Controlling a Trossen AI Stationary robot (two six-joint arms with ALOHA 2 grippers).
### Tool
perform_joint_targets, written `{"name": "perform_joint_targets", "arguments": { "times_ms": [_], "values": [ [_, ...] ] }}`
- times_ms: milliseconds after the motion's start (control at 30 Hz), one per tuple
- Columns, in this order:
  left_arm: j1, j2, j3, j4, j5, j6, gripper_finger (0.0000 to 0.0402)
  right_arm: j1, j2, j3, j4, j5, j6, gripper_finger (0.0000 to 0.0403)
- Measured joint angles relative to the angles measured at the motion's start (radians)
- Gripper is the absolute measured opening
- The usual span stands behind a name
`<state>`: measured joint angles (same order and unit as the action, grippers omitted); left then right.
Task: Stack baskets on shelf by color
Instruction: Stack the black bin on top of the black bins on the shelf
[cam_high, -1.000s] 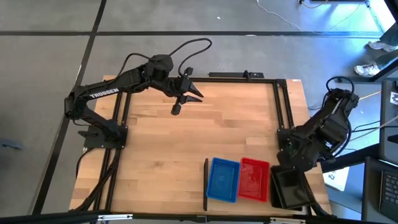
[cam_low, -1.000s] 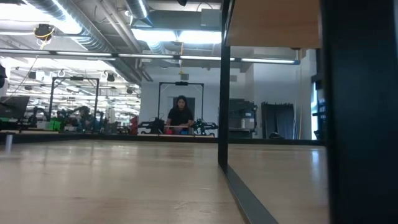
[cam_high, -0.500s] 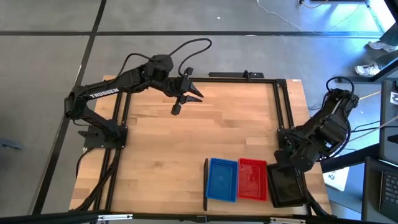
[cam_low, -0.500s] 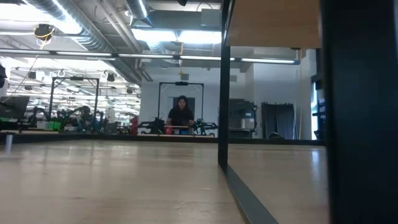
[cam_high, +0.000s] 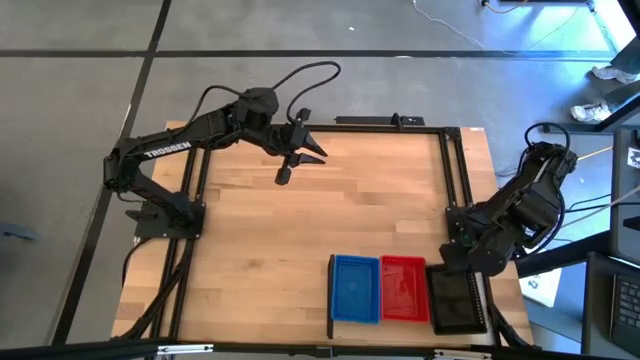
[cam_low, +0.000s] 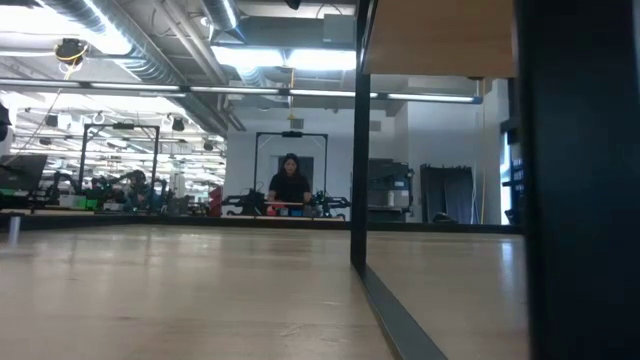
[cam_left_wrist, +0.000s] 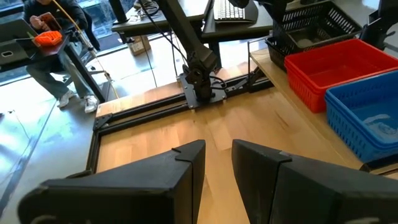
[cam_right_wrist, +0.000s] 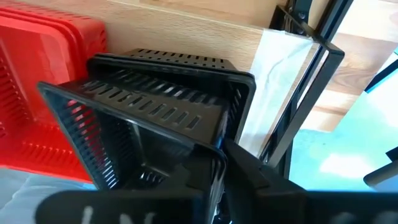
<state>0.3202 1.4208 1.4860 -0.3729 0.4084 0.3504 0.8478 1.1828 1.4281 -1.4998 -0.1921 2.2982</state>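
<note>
Here the black basket (cam_high: 458, 300) is sitting at the table's right edge, touching the red basket (cam_high: 404, 289); the right gripper (cam_right_wrist: 217, 158) is pinching its rim, tabletop wide open leftward.

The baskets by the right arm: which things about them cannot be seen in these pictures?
- How many black baskets are stacked: the right wrist view is too close, and the right gripper covers the near rim.
- Low view: all baskets are out of frame.
</note>
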Motion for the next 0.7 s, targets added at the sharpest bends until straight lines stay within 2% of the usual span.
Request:
{"name": "perform_joint_targets", "arguments": {
  "times_ms": [300, 533, 700],
  "values": [
    [0.0, 0.0, 0.0, 0.0, 0.0, 0.0, 0.0072, 0.0, 0.009, 0.0, -0.002, 0.037, -0.003, 0.0011],
    [0.0, 0.0, 0.0, -0.001, 0.0, 0.0, 0.0072, 0.0, 0.013, 0.0, -0.002, 0.04, -0.002, 0.0063],
    [0.0, 0.0, 0.0, -0.004, 0.001, -0.001, 0.0072, 0.0, 0.011, 0.0, 0.001, 0.034, -0.002, 0.0075]
  ]
}}
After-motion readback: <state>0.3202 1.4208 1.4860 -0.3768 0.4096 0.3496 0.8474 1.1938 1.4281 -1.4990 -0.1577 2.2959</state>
